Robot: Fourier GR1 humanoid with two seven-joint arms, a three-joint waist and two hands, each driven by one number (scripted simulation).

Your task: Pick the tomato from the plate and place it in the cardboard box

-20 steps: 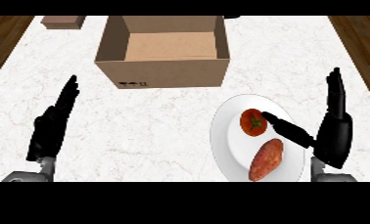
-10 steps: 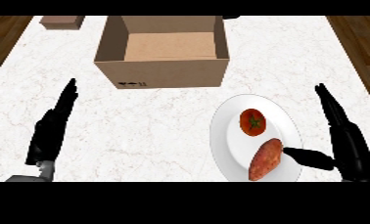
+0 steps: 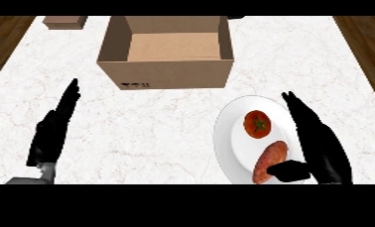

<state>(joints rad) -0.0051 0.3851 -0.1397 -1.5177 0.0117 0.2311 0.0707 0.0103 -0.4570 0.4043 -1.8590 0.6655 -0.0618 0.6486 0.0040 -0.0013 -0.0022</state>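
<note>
A red tomato [image 3: 257, 123] with a green stem lies on the white plate [image 3: 233, 141] at the lower right. Beside it on the plate is an orange sweet potato [image 3: 270, 161]. My right hand [image 3: 319, 146] is open, its straight fingers reaching along the plate's right side just right of the tomato, not touching it; its thumb lies by the sweet potato's lower end. The open cardboard box [image 3: 167, 55] stands upright at the upper middle, nothing inside. At the lower left my left hand [image 3: 53, 131] rests open, fingers up.
The white marble counter [image 3: 147, 132] has brown wood strips along both sides. A small brown block [image 3: 64, 22] lies at the far left corner.
My right hand has moved left and slightly back over the plate's right side, closer to the tomato. The left hand, box and food have stayed put.
</note>
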